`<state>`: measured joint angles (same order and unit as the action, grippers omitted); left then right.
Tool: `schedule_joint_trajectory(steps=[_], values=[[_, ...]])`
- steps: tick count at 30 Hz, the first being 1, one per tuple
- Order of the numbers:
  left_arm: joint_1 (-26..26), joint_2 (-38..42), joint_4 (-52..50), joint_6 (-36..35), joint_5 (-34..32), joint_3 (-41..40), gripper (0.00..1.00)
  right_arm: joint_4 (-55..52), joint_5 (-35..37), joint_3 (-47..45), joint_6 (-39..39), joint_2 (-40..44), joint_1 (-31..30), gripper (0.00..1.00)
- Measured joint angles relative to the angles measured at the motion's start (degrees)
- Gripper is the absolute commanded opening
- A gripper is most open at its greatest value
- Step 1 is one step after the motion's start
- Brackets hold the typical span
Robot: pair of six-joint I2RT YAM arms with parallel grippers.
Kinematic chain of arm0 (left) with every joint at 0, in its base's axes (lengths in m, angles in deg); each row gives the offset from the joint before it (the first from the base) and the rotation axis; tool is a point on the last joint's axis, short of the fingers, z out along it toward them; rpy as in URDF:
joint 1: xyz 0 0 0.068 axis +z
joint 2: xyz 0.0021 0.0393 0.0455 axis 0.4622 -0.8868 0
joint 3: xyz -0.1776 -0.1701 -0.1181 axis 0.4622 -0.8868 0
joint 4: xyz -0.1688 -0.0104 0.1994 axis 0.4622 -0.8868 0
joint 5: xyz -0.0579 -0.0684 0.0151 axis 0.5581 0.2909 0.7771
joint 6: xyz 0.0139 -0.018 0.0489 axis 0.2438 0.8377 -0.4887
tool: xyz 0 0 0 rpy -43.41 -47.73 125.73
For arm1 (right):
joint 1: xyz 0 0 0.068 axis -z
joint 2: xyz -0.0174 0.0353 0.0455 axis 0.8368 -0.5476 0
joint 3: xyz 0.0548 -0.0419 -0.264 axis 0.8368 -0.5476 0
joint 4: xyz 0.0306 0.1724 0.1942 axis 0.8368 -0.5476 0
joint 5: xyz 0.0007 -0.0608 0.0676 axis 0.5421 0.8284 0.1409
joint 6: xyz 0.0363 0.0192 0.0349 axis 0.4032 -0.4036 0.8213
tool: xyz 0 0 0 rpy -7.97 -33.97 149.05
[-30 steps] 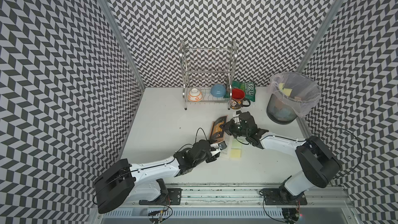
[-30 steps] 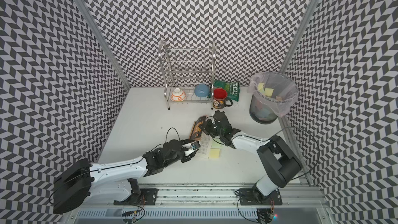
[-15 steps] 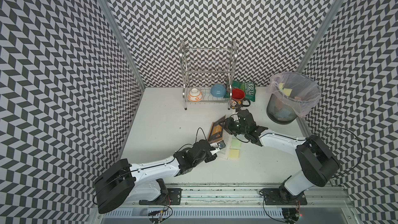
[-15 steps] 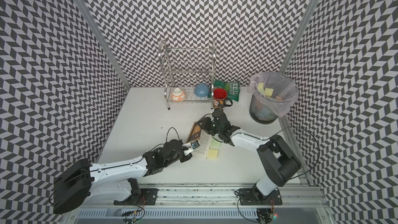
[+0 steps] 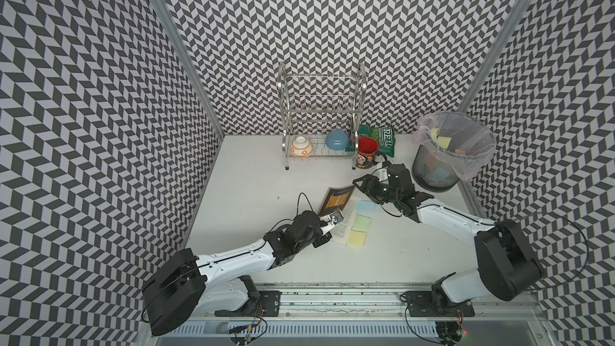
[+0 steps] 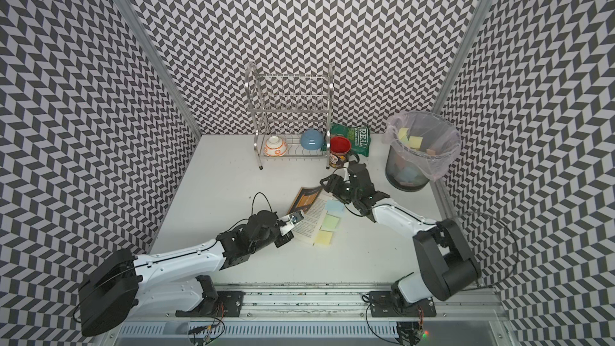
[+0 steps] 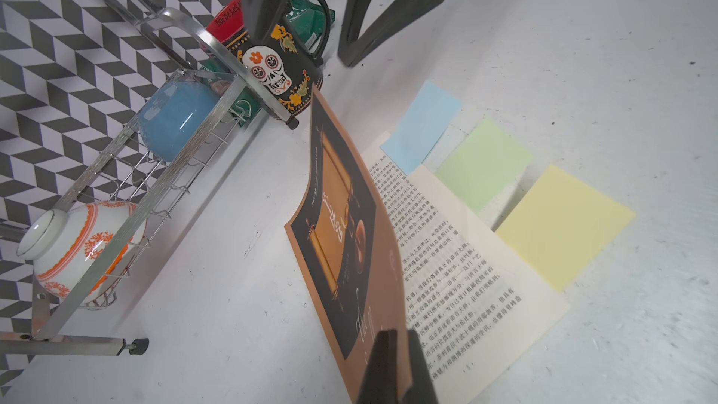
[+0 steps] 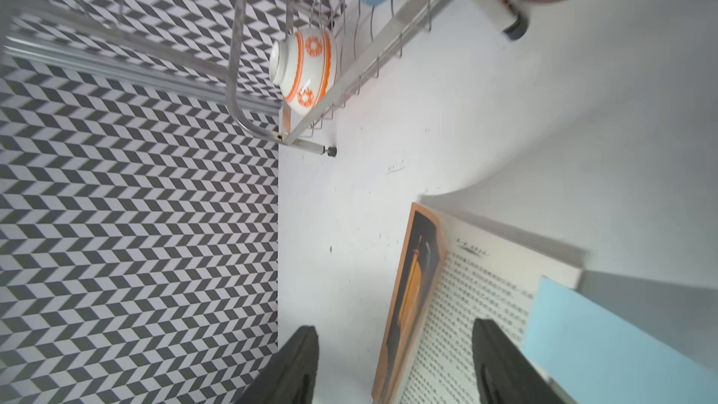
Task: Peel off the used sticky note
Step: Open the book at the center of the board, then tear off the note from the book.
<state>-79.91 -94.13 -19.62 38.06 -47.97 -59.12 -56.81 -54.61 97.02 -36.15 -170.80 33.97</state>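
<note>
Left gripper (image 7: 400,340) of mine clamps the lifted book cover (image 5: 336,198), while my right gripper (image 5: 366,188), jaws spread, hangs just beside the blue sticky note (image 5: 365,206) stuck flat at the open page (image 5: 344,224)'s far outer corner, so that arm is nearer

A book (image 5: 336,200) lies open in the middle of the table (image 5: 249,194), with three sticky notes (image 5: 361,223) in a far-to-near row along its right edge. A rack (image 5: 321,101) at the far wall holds two bowls (image 5: 301,146). A mug (image 5: 366,156) stands just right of it, and a bin (image 5: 432,174) farther right.
</note>
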Motion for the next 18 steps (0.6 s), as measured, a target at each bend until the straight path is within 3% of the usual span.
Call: schedule_joint_trajectory(steps=[7,13,18], values=[[1.2,0.3,-0.7,1.2,2.9,0.0,0.0,-0.9,-2.9,-8.2,-6.4,4.7,3.1,0.62],[1.6,0.3,-1.1,1.4,3.7,0.0,0.0,-0.2,-4.3,-16.0,-8.5,2.3,3.1,0.58],[2.2,-0.1,-1.3,1.6,4.4,0.0,0.0,2.9,-4.8,-17.4,-9.6,-0.7,3.1,0.53]])
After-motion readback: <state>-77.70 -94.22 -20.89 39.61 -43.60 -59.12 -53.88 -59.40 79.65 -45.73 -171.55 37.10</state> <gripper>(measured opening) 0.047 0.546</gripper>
